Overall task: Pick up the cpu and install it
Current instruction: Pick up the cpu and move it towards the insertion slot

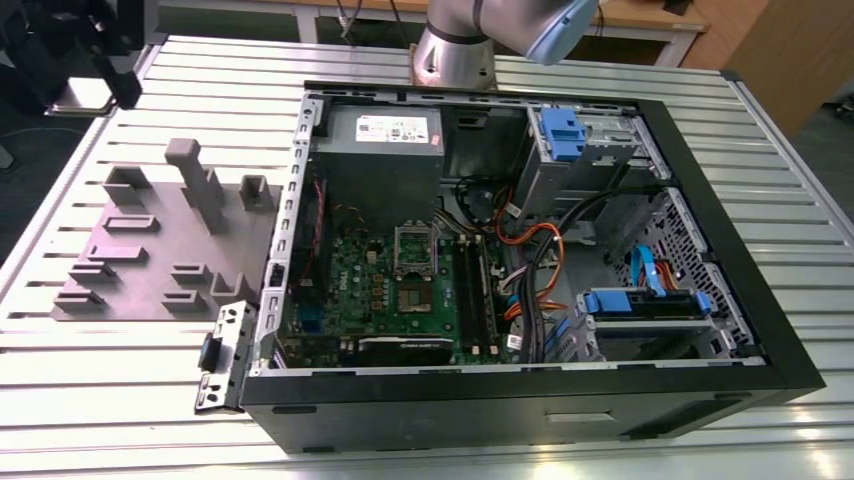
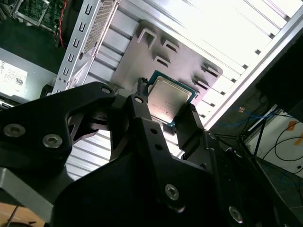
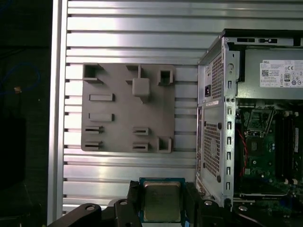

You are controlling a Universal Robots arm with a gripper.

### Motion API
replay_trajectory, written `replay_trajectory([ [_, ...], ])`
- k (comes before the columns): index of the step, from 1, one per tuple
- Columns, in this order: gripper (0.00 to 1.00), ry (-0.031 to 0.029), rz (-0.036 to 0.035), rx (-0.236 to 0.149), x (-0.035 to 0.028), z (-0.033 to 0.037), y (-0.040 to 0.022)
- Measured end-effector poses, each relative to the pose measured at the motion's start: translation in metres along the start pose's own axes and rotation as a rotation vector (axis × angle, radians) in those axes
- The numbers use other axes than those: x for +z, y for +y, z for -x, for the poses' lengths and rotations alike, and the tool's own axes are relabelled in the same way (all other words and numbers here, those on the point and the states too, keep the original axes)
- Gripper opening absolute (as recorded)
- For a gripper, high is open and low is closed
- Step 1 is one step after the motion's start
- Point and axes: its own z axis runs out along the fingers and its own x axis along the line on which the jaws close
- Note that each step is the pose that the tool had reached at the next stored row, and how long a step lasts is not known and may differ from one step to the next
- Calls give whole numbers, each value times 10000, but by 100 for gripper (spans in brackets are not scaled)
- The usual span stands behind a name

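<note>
Black metal gripper (image 3: 162, 210) is clamped on the cpu (image 3: 161, 201) by two opposite edges. Seems held clear above the ribbed aluminium surface (image 3: 128, 28), near a grey plastic fixture plate (image 3: 118, 127) and beside the open PC case (image 3: 222, 118). Cpu is a thin flat square w/ dull silver lid and green-blue rim. Risk, as I judge it: grip is on thin edges only, so the chip could slip or tilt. If misaligned w/ the socket (image 1: 414, 250), contacts may get damaged

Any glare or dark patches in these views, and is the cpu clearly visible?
Second wrist view: table slats blown out to white; cpu sharp, with a soft sheen, in the dark pincer. First wrist view: even light, cpu clear. Exterior view: glare on the slats; computer case interior dim.
</note>
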Motion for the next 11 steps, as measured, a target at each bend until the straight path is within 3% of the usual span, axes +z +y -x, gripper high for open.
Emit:
replay_trajectory([
  [11,47,7,-1,0,2,146,-14],
])
